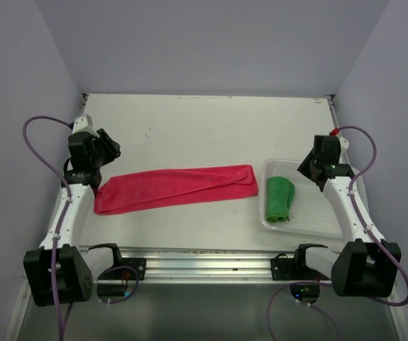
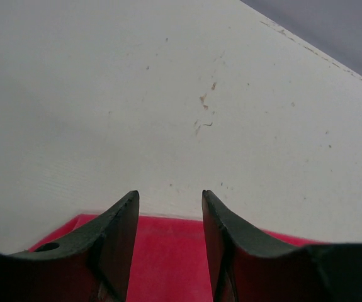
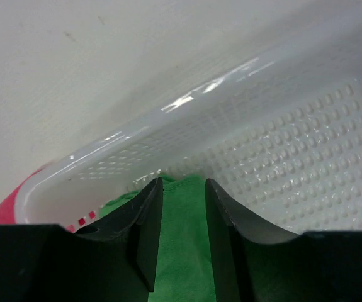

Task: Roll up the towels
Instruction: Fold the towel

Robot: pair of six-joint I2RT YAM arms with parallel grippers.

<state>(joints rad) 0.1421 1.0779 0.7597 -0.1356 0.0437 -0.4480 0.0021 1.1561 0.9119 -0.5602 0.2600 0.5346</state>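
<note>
Towels: green towel (image 1: 279, 197) in basket (image 1: 317, 226) at 4 o'clock, red towel (image 1: 175, 186) flat on mid-table (image 1: 204, 121).
Green towel bundled compact in basket's left part. Red towel spread as a long folded strip from 9 toward 3 o'clock, right end just beside basket. Right claw (image 1: 310, 170) over green towel, jaws narrowly parted, gripping nothing. Left claw (image 1: 104, 149) at 9 o'clock over red towel's left end, likewise parted and empty.

We've got the outstretched towel (image 1: 175, 186) lying across the middle of the table (image 1: 204, 121), and right of it, just beside its end, sits the basket (image 1: 316, 217), the bundled towel (image 1: 279, 199) inside at its left side.
</note>
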